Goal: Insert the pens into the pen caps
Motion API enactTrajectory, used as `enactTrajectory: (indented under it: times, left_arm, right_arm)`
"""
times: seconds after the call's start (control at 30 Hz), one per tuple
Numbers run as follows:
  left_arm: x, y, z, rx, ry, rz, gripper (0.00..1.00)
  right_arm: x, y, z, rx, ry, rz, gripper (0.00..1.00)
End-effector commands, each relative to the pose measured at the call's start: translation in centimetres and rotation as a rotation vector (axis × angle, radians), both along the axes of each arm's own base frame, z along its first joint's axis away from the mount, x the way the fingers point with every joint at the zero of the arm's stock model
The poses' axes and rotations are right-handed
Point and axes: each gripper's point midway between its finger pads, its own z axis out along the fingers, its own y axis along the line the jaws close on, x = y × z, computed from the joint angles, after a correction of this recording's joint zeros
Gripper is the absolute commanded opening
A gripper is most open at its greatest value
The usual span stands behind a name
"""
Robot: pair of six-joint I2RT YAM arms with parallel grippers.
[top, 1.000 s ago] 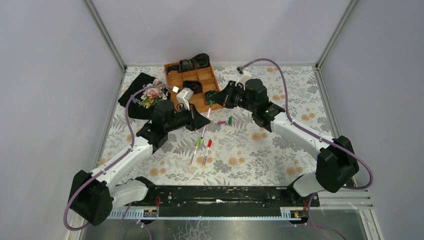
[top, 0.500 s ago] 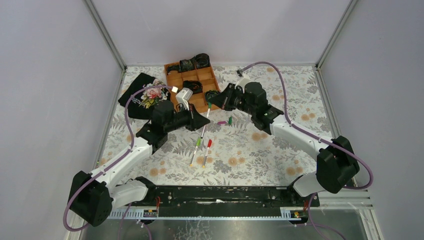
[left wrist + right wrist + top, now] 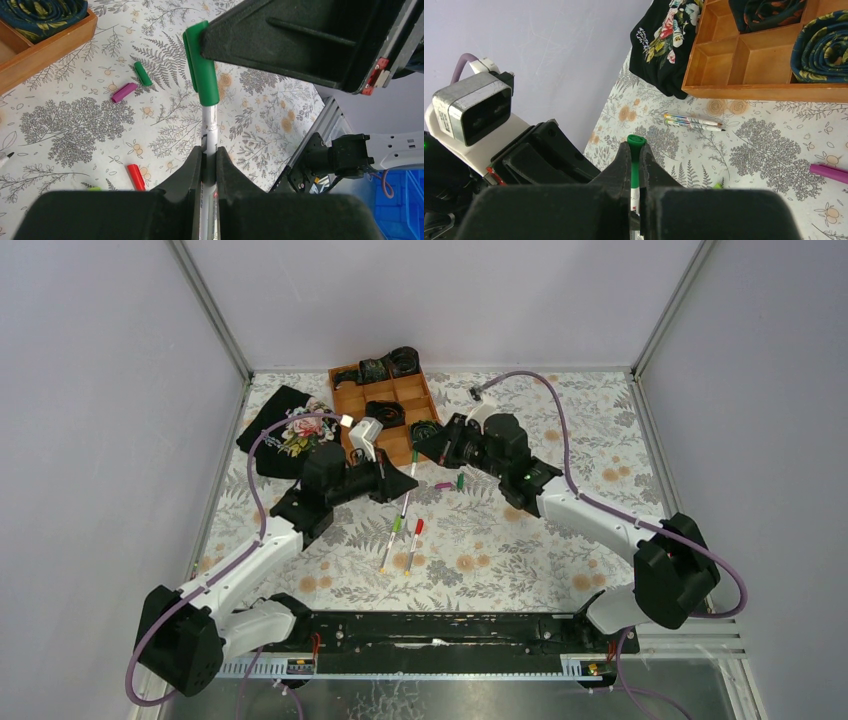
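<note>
My left gripper [image 3: 209,152] is shut on a white pen [image 3: 209,127] and holds it above the table. A green pen cap [image 3: 202,70] sits on the pen's far end, and my right gripper [image 3: 635,150] is shut on that cap [image 3: 635,142]. From above, the two grippers [image 3: 410,483] [image 3: 420,448] meet near the tray's front corner. A loose dark green cap [image 3: 143,73] and a magenta cap [image 3: 124,92] lie on the cloth. Two pens, one lime-capped [image 3: 390,540] and one red-capped [image 3: 413,542], lie nearer the bases. Two more pens [image 3: 694,121] lie by the tray.
A wooden divided tray [image 3: 337,380] with rolled dark ties stands at the back centre. A black floral garment [image 3: 285,425] lies to its left. Grey walls enclose the flower-patterned table on three sides.
My right arm has shifted a little toward the front. The left arm has barely moved. Both grippers stay shut.
</note>
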Motion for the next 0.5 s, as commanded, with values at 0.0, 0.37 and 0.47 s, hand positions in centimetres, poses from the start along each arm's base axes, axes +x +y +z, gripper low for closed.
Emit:
enactTrajectory:
  times: [0.0, 0.37, 0.47]
  left_arm:
    - [0.8, 0.0, 3.1, -0.068, -0.108, 0.021, 0.00]
    - [1.5, 1.1, 4.3, -0.114, -0.129, 0.025, 0.00]
    - [1.3, 1.1, 4.5, -0.115, -0.142, 0.012, 0.00]
  right_arm:
    - [-3.0, 1.3, 1.3, 0.049, -0.022, 0.065, 0.00]
    - [-8.3, 3.5, -2.9, 0.018, 0.054, 0.199, 0.00]
    - [-8.4, 2.8, -2.8, 0.003, 0.045, 0.183, 0.14]
